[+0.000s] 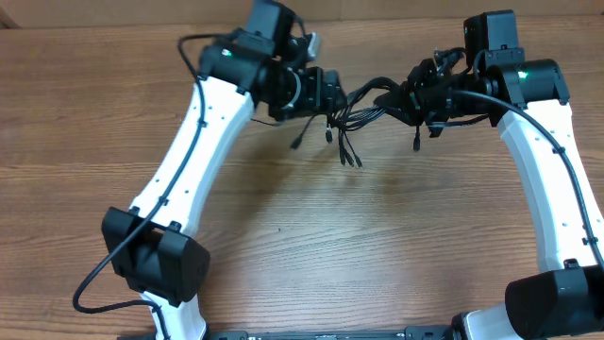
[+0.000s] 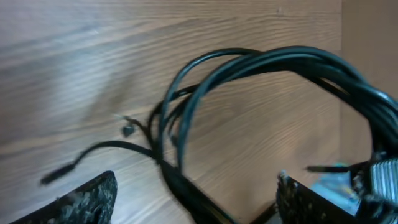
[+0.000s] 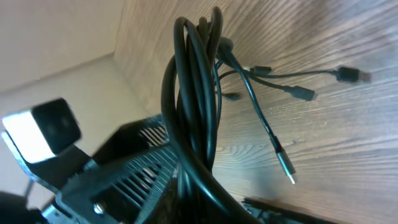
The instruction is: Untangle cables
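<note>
Over the far half of the table: the cables hang as one black bundle strung between the two grippers, raised off the wood.
Cable loops: from the left wrist, several cords arch together in a tight curve, with thinner strands crossing beneath them; from the right wrist, the same cords stand as a thick upright sheaf.
Plug tips: loose ends dangle below the bundle and fan out in different directions; the right wrist view shows small plugs splayed over the wood grain.
Left gripper: jaws wide; its speckled fingers sit at the bottom corners of its own view, well apart, and the cords run down between them. I cannot tell whether either pad touches a cord.
Right gripper: buried in the bundle; it is shut.
Left arm: white, angled in from the near left.
Right arm: white, angled in from the near right.
Table: brown wood grain.
</note>
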Motion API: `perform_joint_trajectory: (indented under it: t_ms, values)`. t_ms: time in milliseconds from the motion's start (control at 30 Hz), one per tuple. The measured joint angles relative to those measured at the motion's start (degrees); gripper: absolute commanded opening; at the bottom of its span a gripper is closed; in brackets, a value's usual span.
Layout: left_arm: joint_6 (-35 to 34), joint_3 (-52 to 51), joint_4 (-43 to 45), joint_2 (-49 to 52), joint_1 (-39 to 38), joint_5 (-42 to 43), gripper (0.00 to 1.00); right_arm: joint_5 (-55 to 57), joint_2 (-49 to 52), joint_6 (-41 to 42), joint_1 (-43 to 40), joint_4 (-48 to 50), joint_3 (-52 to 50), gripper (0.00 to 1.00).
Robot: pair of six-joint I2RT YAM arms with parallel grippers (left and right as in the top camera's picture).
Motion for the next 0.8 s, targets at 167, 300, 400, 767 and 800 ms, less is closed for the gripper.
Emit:
perform_joint_trajectory:
  t_ms: [167, 300, 400, 767, 800]
  values:
    - [-6.86, -1.51, 2.01, 0.00, -1.75, 0.02, 0.70, 0.94, 0.00, 3.37, 0.00, -0.52, 0.00, 0.04]
    - [-7.85, -2.05, 2.14, 0.00, -1.77, -0.44, 0.70, 1.92, 0.00, 2.84, 0.02, -0.50, 0.00, 0.04]
    - [-3.15, -2.05, 2.40, 0.00, -1.18, -2.40, 0.68, 2.12, 0.00, -1.99, 0.00, -0.26, 0.00, 0.04]
    - [31.50, -2.21, -5.14, -0.20, 4.68, 4.83, 0.62, -2.51, 0.00, -28.26, 0.02, 2.34, 0.00, 0.04]
    - [33.73, -2.23, -5.25, -0.50, 4.68, 5.81, 0.64, -3.02, 0.00, -29.03, 0.00, 2.19, 0.00, 0.04]
